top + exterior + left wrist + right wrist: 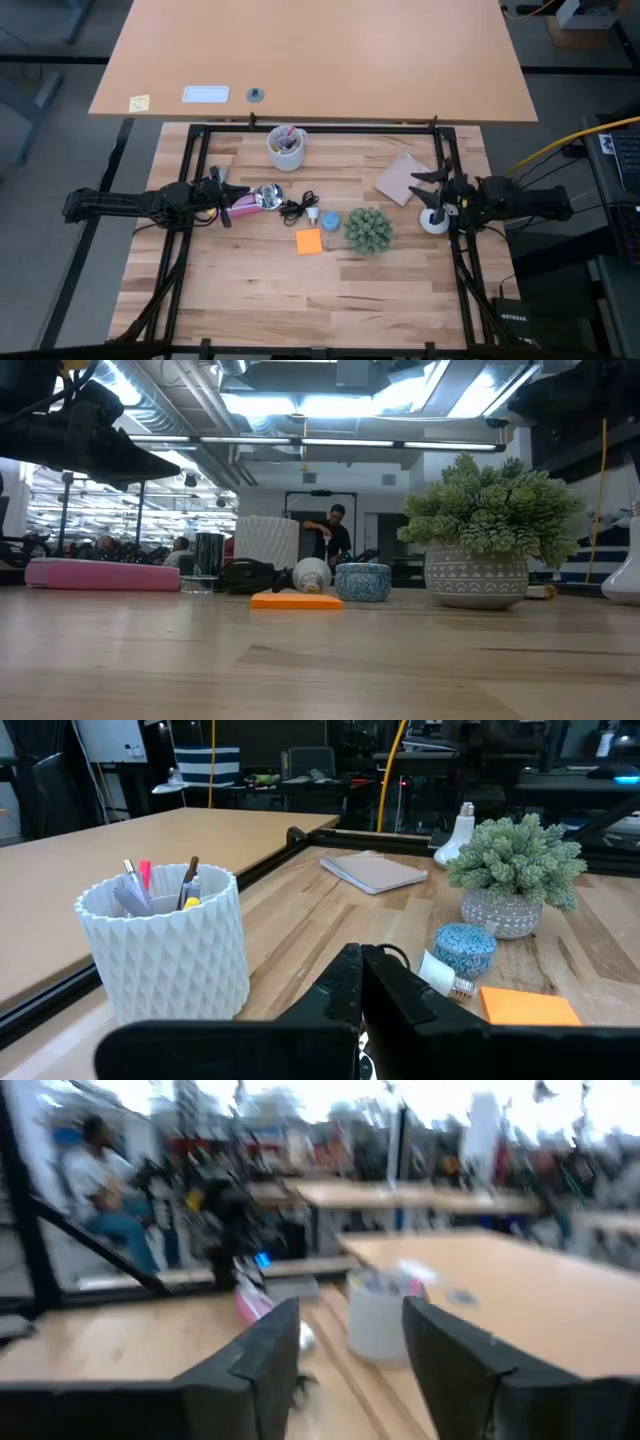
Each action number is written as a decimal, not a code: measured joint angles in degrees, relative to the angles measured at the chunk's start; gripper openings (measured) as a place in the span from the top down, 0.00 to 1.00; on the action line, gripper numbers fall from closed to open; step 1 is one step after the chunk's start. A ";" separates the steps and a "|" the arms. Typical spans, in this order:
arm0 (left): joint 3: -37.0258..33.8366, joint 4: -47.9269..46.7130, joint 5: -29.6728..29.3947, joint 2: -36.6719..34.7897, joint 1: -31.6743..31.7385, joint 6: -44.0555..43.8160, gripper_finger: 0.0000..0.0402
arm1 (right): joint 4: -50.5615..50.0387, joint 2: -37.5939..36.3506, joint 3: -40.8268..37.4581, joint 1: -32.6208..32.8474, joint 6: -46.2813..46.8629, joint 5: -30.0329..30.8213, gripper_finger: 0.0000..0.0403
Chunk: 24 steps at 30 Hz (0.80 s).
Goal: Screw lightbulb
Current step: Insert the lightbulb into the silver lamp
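Item, small white frosted lightbulb, lying on its side centre-frame on my bench between black cord and blue bowl: my right hand, fingers spread and empty at right, should approach low, gripping the dome, not the base.

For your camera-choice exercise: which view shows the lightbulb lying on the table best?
The left wrist view: the lightbulb shows dome and metal base beside the blue bowl. The high view shows a small white speck, the low view its base end-on; the right wrist view misses it.

R end effector fingers apart; pen cup, pink block beyond.
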 joint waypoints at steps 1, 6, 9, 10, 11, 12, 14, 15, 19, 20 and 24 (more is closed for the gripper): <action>0.00 0.00 0.00 0.00 -0.01 0.00 1.00 | -3.50 1.92 2.36 0.00 0.96 0.81 0.55; 0.00 0.00 0.00 0.00 0.00 -0.02 1.00 | -16.89 14.55 14.66 0.00 4.54 1.33 0.55; 0.01 0.00 -0.01 0.00 0.00 0.00 1.00 | -26.55 23.29 22.90 0.00 7.48 1.28 0.55; 0.00 0.00 0.00 0.00 0.00 -0.02 1.00 | -30.97 26.31 25.88 0.00 9.70 1.28 0.55; 0.00 0.00 0.00 0.00 0.01 -0.01 1.00 | -35.43 29.31 28.83 0.00 12.20 1.27 0.55; 0.00 0.00 -0.02 0.00 -0.01 -0.02 1.00 | -40.41 32.15 31.97 0.00 15.18 1.23 0.55; 0.02 0.00 0.00 0.00 -0.01 -0.02 1.00 | -50.61 37.62 37.69 0.00 21.46 0.02 0.55; 0.01 0.00 -0.02 0.00 -0.01 -0.01 1.00 | -55.32 40.42 40.39 0.00 24.02 -1.25 0.55; 0.00 0.00 0.00 0.00 -0.01 0.00 1.00 | -70.35 50.83 48.85 0.00 30.15 -6.60 0.55; 0.00 0.00 -0.01 0.00 -0.01 0.00 1.00 | -73.26 53.26 50.35 0.00 31.10 -7.67 0.55; 0.01 0.00 0.00 0.00 0.01 -0.01 1.00 | -78.36 60.02 52.55 0.00 33.68 -11.99 0.55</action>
